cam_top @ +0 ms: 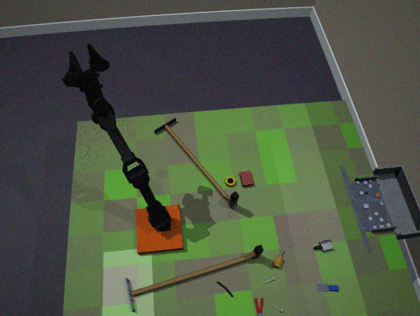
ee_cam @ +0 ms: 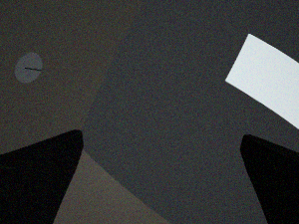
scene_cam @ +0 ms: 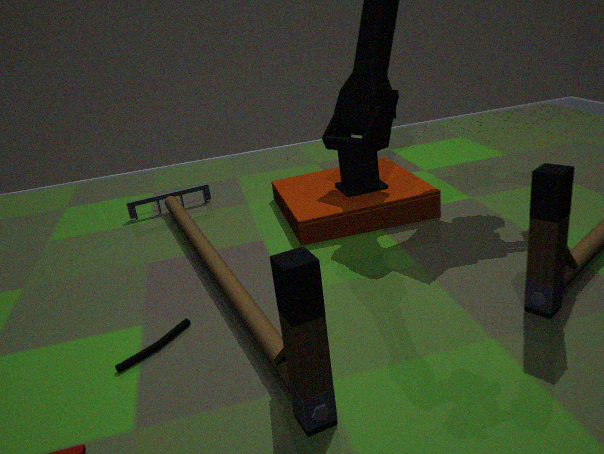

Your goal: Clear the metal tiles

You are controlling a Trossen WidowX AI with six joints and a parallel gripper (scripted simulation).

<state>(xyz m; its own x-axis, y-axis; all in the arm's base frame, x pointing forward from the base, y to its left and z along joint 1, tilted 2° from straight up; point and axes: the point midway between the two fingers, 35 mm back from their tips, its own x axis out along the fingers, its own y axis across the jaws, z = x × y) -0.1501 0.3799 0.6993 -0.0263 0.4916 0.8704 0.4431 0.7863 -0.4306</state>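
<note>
Long scraper lies unclaimed while the pincer hangs far off, spread and bare

On the dial of the top view, centred on the arm's orange base (cam_top: 146, 243) (scene_cam: 420, 207), I find the long scraper (cam_top: 202, 272) (scene_cam: 220, 275) lying on the desk (cam_top: 306, 156) (scene_cam: 210, 405). Its wide head is at seven o'clock, and its upright grip block (cam_top: 258, 250) (scene_cam: 302, 325) is between three and four. I take it for the long one because its handle looks longer than that of the other scraper (cam_top: 195, 161) (scene_cam: 547, 250), whose grip stands near two o'clock. Mixing them up is my first worry, since the two are so alike.

A black rod (cam_top: 226, 289) (scene_cam: 152, 346) lies beside the handle and a yellow screwdriver (cam_top: 278, 261) just past the grip; a low sweep could knock either.

My pincer (cam_top: 80, 49) (ee_cam: 164, 142) is up at eleven o'clock, fingers wide apart with nothing between them. The wrist view shows me no scraper, so an approach from here would be blind at first. If I pinch the block off-centre, I expect the long handle to twist and the head to swing.

Out at three o'clock, the metal tiles (cam_top: 366, 206) are scattered over the bench plate (cam_top: 359, 214), short of the catch box (cam_top: 400, 205). A tilted blade could ride over them; a hasty push could spill some sideways.
</note>
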